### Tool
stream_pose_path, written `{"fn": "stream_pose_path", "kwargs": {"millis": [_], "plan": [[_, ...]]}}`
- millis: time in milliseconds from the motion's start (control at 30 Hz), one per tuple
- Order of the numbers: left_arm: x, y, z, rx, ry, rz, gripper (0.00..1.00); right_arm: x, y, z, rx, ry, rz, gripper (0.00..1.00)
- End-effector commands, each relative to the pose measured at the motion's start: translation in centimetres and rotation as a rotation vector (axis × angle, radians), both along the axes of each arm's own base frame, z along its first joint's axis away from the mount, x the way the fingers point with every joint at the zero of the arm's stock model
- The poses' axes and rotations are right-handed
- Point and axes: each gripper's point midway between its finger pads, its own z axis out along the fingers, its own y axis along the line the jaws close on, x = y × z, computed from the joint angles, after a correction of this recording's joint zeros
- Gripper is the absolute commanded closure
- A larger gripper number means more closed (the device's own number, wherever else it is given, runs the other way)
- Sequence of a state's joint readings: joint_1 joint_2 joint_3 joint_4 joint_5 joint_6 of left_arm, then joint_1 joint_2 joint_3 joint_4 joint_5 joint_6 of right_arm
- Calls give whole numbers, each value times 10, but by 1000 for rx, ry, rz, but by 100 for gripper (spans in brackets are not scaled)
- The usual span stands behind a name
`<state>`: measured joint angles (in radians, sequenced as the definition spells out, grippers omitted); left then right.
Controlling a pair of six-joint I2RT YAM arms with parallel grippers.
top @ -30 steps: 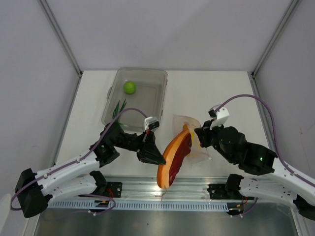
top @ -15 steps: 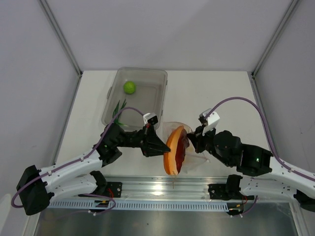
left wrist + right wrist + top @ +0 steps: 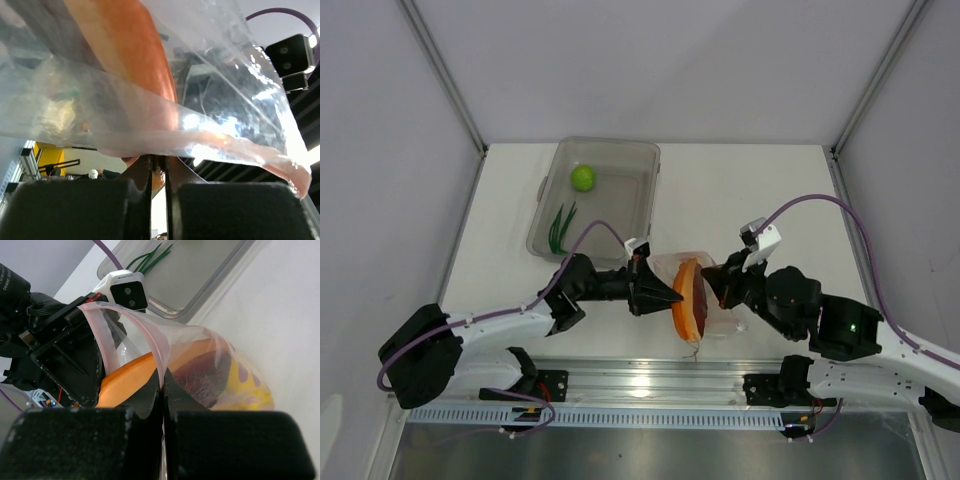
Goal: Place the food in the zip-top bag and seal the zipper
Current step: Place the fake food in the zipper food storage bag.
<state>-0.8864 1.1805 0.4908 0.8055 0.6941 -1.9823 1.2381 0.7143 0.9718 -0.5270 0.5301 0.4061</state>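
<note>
Pinching is seen at both pairs of fingers. The left gripper point(image 3: 159, 162) is clenched on the edge of the dark-red and tan slice at the mouth of the zip-top bag point(image 3: 225, 100), and the right gripper point(image 3: 162, 385) is clenched on the bag's lip, just below the pink zipper point(image 3: 150, 337). The bag is held up by the right gripper at the near edge of the table, its mouth pulled apart and not sealed.

Inside the film, the long dark-red and tan slice point(image 3: 686, 300) is lodged on edge, and a yellow piece point(image 3: 250, 400) lies at the bottom beside it. Further out, the green lime point(image 3: 583, 178) and the green stalk point(image 3: 560, 225) are left in the clear bin point(image 3: 655, 170), well apart from the bag. The task is therefore judged partly done: at least two pieces remain to be loaded, and the zipper remains to be pressed shut.

Compared with a second ago, the left arm has been stretched out toward the right one, and the two grippers have been brought closer together. The slice, which then hung long and slanted below the bag, is now gathered compactly between them.
</note>
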Motion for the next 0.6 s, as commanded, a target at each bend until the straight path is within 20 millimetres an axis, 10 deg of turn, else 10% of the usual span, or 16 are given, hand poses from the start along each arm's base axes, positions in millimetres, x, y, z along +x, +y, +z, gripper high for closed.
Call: {"fn": "stream_pose_path", "kwargs": {"millis": [0, 200, 567], "plan": [[5, 1, 40, -136, 43, 9, 93, -1, -1, 28, 103, -9, -16, 100], [-4, -9, 59, -121, -88, -70, 20, 1, -1, 23, 85, -3, -26, 100], [-11, 32, 0, 323, -343, 119, 24, 3, -10, 21, 68, -8, -54, 100]]}}
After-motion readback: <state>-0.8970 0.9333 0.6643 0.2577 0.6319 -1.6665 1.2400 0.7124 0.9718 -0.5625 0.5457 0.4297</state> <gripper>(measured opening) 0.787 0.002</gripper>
